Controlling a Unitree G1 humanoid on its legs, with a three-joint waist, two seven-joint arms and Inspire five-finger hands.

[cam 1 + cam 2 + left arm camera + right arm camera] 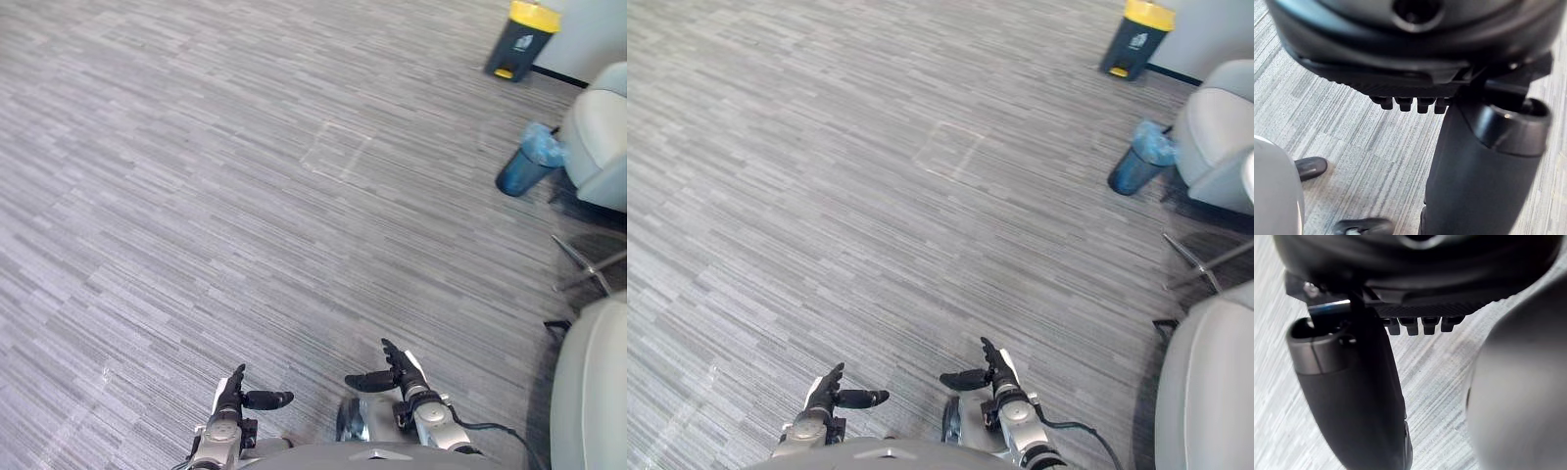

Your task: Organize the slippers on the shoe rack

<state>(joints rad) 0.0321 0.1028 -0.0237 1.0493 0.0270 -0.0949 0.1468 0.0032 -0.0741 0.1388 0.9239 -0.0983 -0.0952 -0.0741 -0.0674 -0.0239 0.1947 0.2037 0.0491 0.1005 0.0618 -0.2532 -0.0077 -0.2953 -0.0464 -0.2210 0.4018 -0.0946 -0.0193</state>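
Left eye view showed two hands low over the grey carpet floor (pixel 245 196) — the left hand (pixel 233 392) and the right hand (pixel 404 377), each empty, with fingers straight and its thumb stuck out toward the other. Well away on the right stood one dark bin with a yellow lid (pixel 524 39), one blue bin (pixel 529 162) lined with a bag just beside a pale chair (pixel 602 132), and a second pale chair (pixel 593 392) nearer — two chairs in all. One square outline (pixel 338 152) marked the carpet left of the blue bin.
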